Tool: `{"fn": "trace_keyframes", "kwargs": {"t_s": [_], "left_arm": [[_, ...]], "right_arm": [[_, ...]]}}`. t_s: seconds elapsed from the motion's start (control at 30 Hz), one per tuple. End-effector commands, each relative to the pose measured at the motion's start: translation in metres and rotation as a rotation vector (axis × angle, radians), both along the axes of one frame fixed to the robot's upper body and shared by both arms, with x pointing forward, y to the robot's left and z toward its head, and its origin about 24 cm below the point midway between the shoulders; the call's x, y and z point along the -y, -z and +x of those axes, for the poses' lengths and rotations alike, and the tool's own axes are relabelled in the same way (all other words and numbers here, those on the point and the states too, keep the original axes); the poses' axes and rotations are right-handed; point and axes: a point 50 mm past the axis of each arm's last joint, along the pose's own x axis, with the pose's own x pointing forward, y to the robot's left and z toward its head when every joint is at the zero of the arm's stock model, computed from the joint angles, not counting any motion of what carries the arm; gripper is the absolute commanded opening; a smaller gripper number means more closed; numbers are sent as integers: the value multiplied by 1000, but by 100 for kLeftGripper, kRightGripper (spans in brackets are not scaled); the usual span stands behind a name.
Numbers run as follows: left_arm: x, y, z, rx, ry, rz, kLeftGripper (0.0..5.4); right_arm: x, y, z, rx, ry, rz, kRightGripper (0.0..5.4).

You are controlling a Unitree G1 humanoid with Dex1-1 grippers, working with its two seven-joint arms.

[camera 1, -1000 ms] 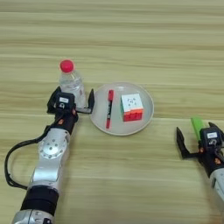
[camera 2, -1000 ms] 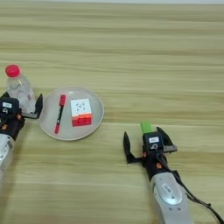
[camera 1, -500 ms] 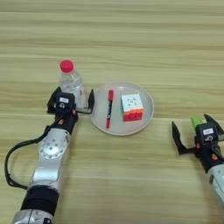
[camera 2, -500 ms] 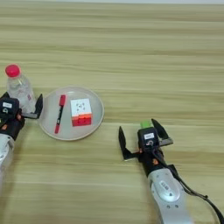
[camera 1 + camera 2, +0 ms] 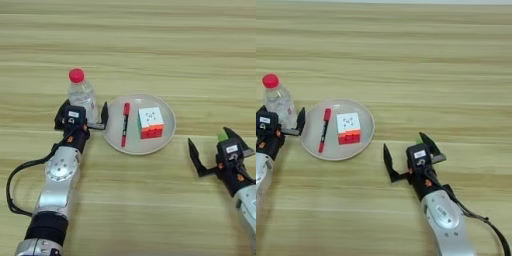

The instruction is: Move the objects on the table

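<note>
The clear bottle (image 5: 81,95) with a red cap stands left of the round white plate (image 5: 167,134). On the plate lie the red marker pen (image 5: 124,125) and the puzzle cube (image 5: 150,122). My left gripper (image 5: 82,115) is open just in front of the bottle, one finger on each side of its base. My right gripper (image 5: 404,143) is open, low over the table to the right of the plate. The green block (image 5: 223,135) shows only as a corner beside its right finger and is otherwise hidden.
The light-brown table (image 5: 150,45) stretches bare behind the plate and bottle. A black cable (image 5: 11,182) loops beside my left forearm, and another (image 5: 486,222) trails off my right forearm.
My right gripper has slid a little left toward the plate, covering more of the green block. The left gripper, bottle, plate, marker and cube have stayed put.
</note>
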Motion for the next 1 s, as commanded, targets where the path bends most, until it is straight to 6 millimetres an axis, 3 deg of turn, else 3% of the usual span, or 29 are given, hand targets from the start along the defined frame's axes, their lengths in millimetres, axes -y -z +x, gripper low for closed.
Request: {"fn": "trace_keyframes", "kwargs": {"t_s": [0.03,1.0], "left_arm": [[3,1,1,-8,14,19,540],[-9,2,-4,-9,-29,24,540]], "right_arm": [[-6,-8,2,35,-43,17,537],[-34,-23,33,100,-110,58,537]]}}
